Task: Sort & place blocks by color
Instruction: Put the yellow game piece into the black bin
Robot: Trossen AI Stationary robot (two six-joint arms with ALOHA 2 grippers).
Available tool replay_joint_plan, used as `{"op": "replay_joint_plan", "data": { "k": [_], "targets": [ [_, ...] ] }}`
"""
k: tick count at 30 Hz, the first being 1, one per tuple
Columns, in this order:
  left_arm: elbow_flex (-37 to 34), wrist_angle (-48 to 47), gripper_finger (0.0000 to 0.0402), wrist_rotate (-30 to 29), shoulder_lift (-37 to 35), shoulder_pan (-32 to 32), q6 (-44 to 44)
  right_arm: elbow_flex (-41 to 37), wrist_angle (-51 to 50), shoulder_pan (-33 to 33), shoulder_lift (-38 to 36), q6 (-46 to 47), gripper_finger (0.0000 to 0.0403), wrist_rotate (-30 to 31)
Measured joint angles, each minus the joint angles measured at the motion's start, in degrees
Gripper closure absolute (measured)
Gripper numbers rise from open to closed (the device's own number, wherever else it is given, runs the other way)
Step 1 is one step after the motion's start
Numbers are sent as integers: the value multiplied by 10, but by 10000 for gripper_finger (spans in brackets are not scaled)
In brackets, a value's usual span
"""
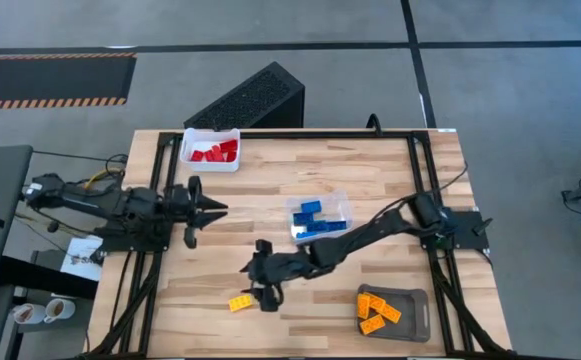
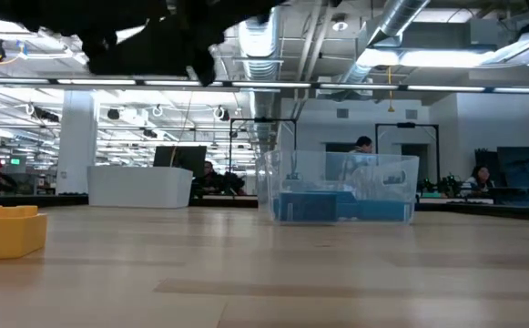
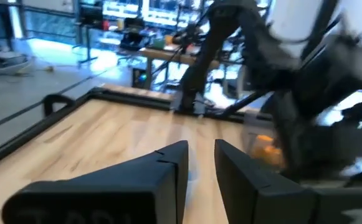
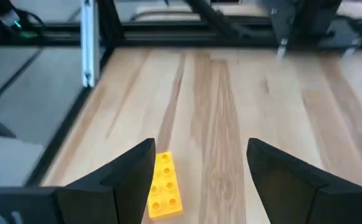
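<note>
A small yellow studded plastic brick (image 4: 164, 194) is lying alone on the pale wooden bench (image 1: 300, 160), near its front edge. The right pincer (image 4: 199, 171) is moving towards it, still well above, fingers spread wide, gripping nothing. The left pincer (image 3: 199, 163) is waiting at the bench's left side, nearly closed and empty. Grey concrete floor (image 1: 510, 90) is surrounding the bench.

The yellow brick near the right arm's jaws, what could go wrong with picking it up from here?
1. In the right wrist view the yellow brick lies beside one finger, not centred in the open right gripper; closing now would catch only air.
2. It lies angled, so the jaws may twist it.
3. The grey tray of yellow bricks is farther right, so a weak grip might drop it on the way.
</note>
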Motion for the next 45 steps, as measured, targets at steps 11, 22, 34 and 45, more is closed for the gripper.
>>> {"op": "replay_joint_plan", "data": {
  "k": [11, 22, 34, 45],
  "targets": [
    [-29, 46, 340, -64, 0, -53, 0, 121, -123, 11, 122, 0, 126, -87],
    [-30, 44, 341, -65, 0, -53, 0, 241, -234, 12, 201, 0, 70, -81],
    [-30, 44, 341, -62, 0, -53, 0, 243, -291, 1, 199, -18, 118, -50],
    [-30, 44, 341, -63, 0, -53, 0, 243, -218, 14, 218, -46, 108, -52]
  ]
}}
